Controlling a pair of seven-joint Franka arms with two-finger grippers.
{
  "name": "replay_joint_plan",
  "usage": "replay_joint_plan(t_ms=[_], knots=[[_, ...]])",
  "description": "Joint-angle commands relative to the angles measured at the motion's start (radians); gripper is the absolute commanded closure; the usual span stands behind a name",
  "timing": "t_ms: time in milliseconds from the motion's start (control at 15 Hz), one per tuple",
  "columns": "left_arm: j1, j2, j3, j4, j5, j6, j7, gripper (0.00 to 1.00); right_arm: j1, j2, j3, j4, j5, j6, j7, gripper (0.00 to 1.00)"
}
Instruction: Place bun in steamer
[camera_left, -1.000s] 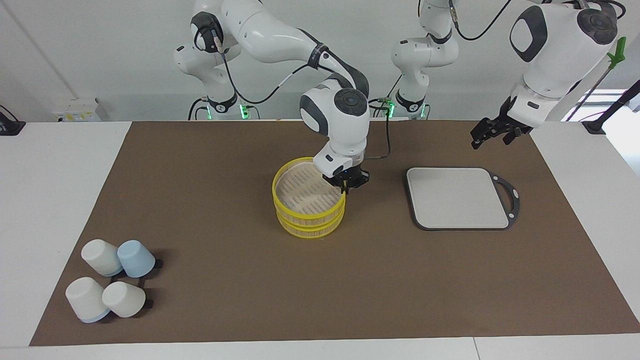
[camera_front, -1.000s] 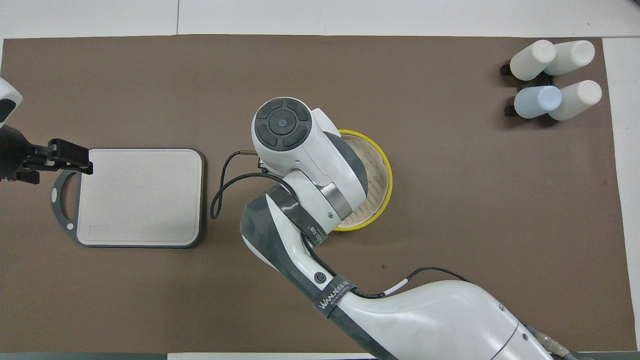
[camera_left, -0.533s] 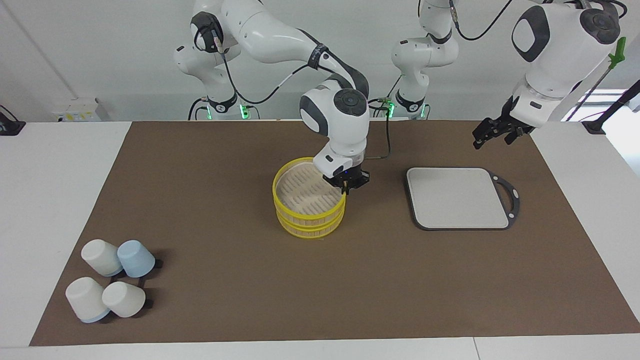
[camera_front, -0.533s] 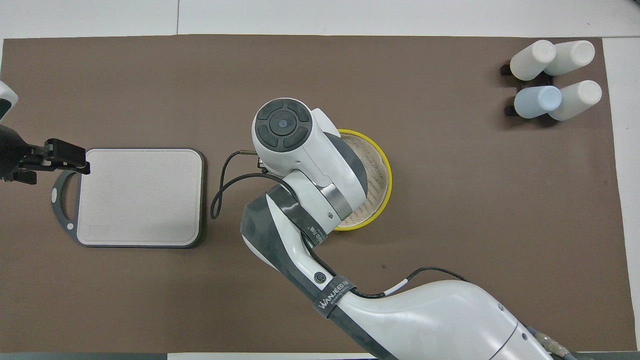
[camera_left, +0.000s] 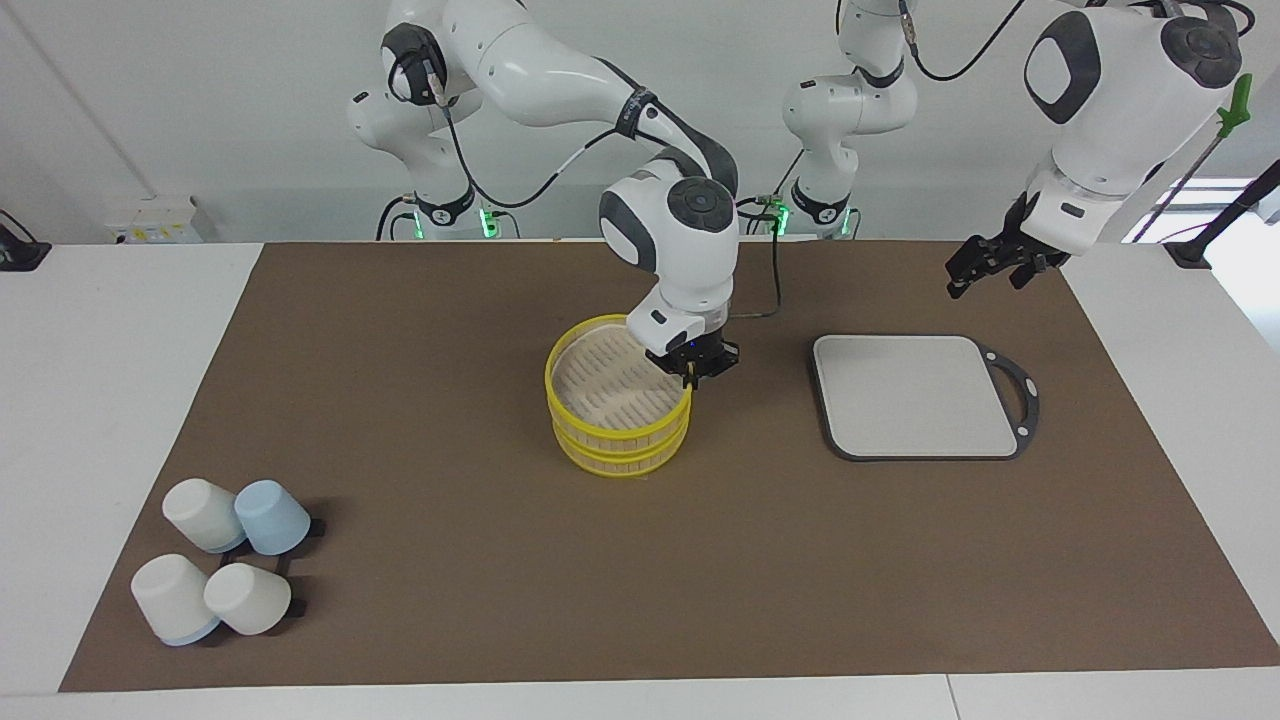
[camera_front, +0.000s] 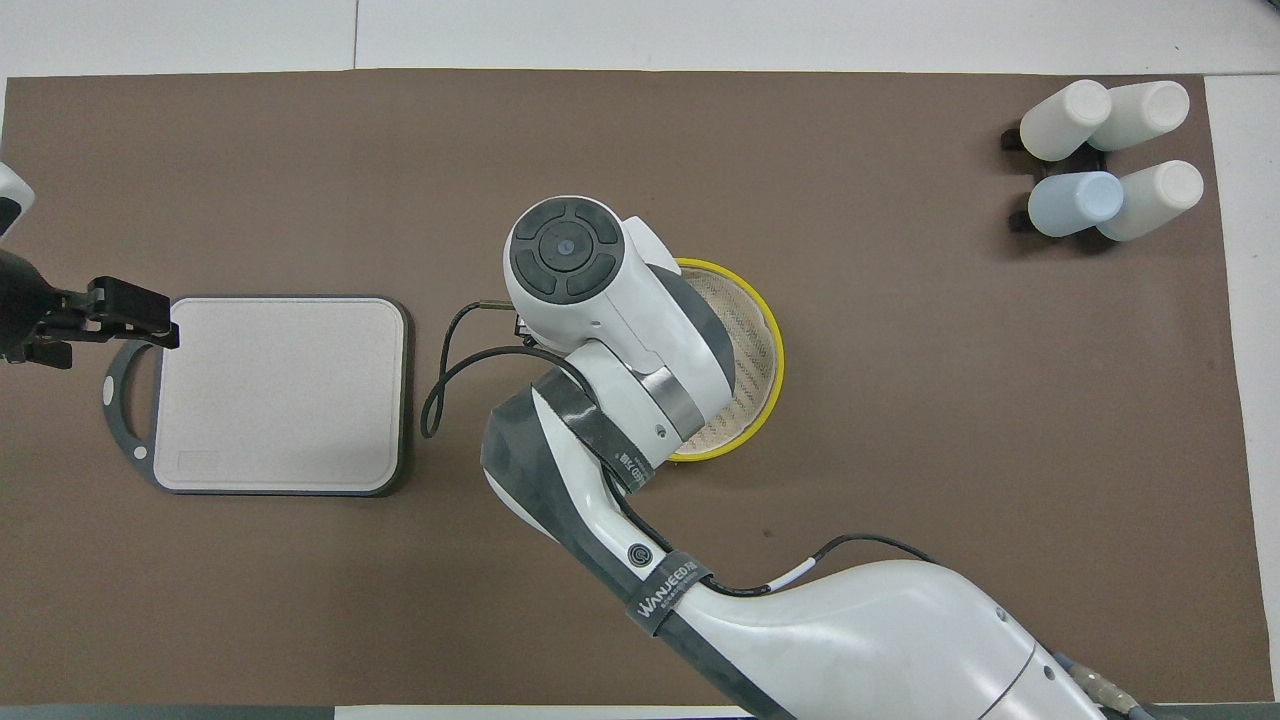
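Note:
The steamer (camera_left: 612, 433) is a round yellow-rimmed basket of two stacked tiers in the middle of the brown mat; its slatted floor shows bare where I can see it. In the overhead view the right arm covers most of the steamer (camera_front: 771, 330). My right gripper (camera_left: 690, 377) hangs at the steamer's rim on the side toward the left arm's end and is hidden under its own wrist in the overhead view. No bun shows in either view. My left gripper (camera_left: 952, 286) is up in the air by the grey board's handle edge and also shows in the overhead view (camera_front: 160, 326).
A grey square board with a black rim and handle (camera_left: 915, 395) (camera_front: 280, 390) lies beside the steamer toward the left arm's end. Several white and pale blue cups (camera_left: 225, 565) (camera_front: 1105, 155) stand upside down on a black rack at the mat's corner farthest from the robots, at the right arm's end.
My left gripper has drifted a little toward the left arm's end of the table. The right gripper and the steamer have not moved.

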Motion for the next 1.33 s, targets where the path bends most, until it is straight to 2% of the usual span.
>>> replay_joint_plan(t_ms=[0,67,133,267,533,733,933,1067,1267], knots=[[0.004,-0.01,-0.002,-0.004,0.016,0.008,0.008,0.0,-0.013,-0.028,0.003,-0.063,0.009,0.028,-0.035,0.53],[0.004,-0.01,-0.002,-0.003,0.016,0.008,0.008,0.0,-0.01,-0.028,0.001,-0.062,0.009,0.028,-0.035,0.33],[0.004,-0.01,-0.002,-0.003,0.016,0.008,0.008,0.0,-0.01,-0.028,0.001,-0.06,0.009,0.029,-0.035,0.2],[0.004,-0.01,-0.002,-0.004,0.016,0.008,0.008,0.0,-0.006,-0.027,0.001,-0.051,0.009,0.025,-0.034,0.14],[0.004,-0.01,-0.002,-0.003,0.016,0.008,0.008,0.0,-0.003,-0.03,0.003,-0.04,0.007,0.008,-0.034,0.14],[0.004,-0.01,-0.002,-0.004,0.016,0.008,0.008,0.0,-0.026,-0.033,-0.005,0.004,-0.013,-0.072,-0.056,0.14],[0.004,-0.01,-0.002,-0.004,0.016,0.008,0.008,0.0,-0.097,-0.114,-0.011,-0.002,-0.021,-0.104,-0.248,0.12],[0.004,-0.01,-0.002,-0.003,0.016,0.008,0.008,0.0,-0.177,-0.169,-0.01,-0.003,-0.021,-0.19,-0.422,0.05],[0.004,-0.01,-0.002,-0.003,0.016,0.008,0.008,0.0,-0.272,-0.235,-0.011,-0.013,-0.021,-0.288,-0.605,0.02]])
